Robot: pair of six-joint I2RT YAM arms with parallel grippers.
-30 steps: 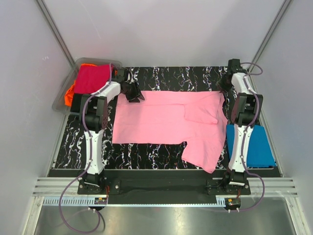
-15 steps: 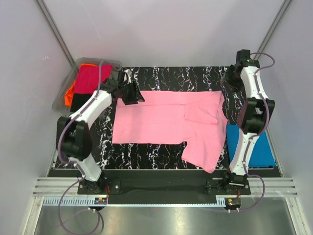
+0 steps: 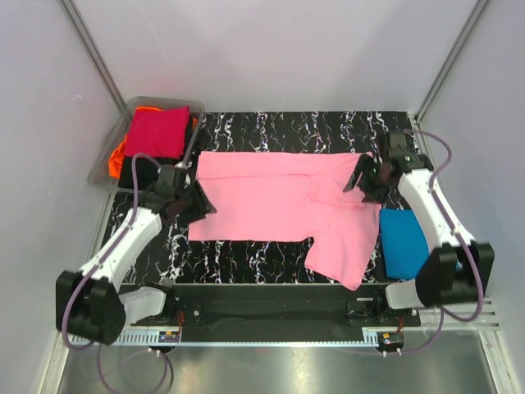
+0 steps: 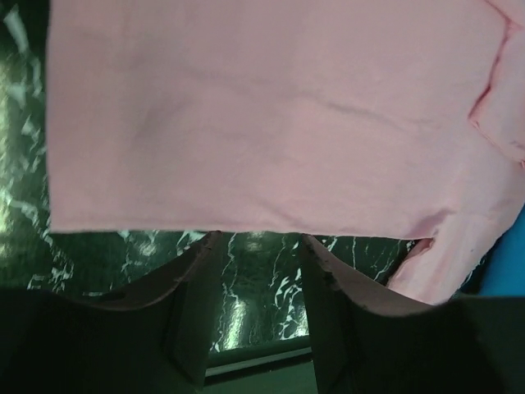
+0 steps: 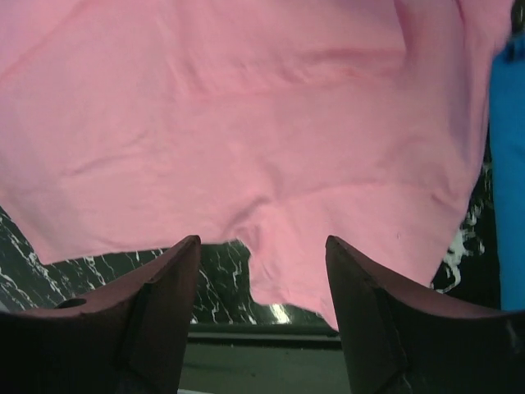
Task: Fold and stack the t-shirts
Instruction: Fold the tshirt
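Observation:
A light pink t-shirt [image 3: 271,201] lies spread flat on the black marbled table, one part hanging toward the front right. It fills the left wrist view [image 4: 262,115] and the right wrist view [image 5: 246,123]. My left gripper [image 3: 199,200] is open and empty, at the shirt's left edge near its front corner. My right gripper [image 3: 358,182] is open and empty, above the shirt's right side by the folded sleeve. A folded bright blue t-shirt [image 3: 406,242] lies at the right, and shows in the right wrist view [image 5: 509,172].
A clear bin [image 3: 116,144] at the back left holds crimson [image 3: 154,131], orange [image 3: 119,151] and black shirts. Grey walls close in the sides and back. A metal rail runs along the table's front edge [image 3: 271,289].
Both arms have swung forward from the back corners. The left gripper moved up and over to the shirt's left edge, the right gripper moved in over its right side. The shirt has not moved.

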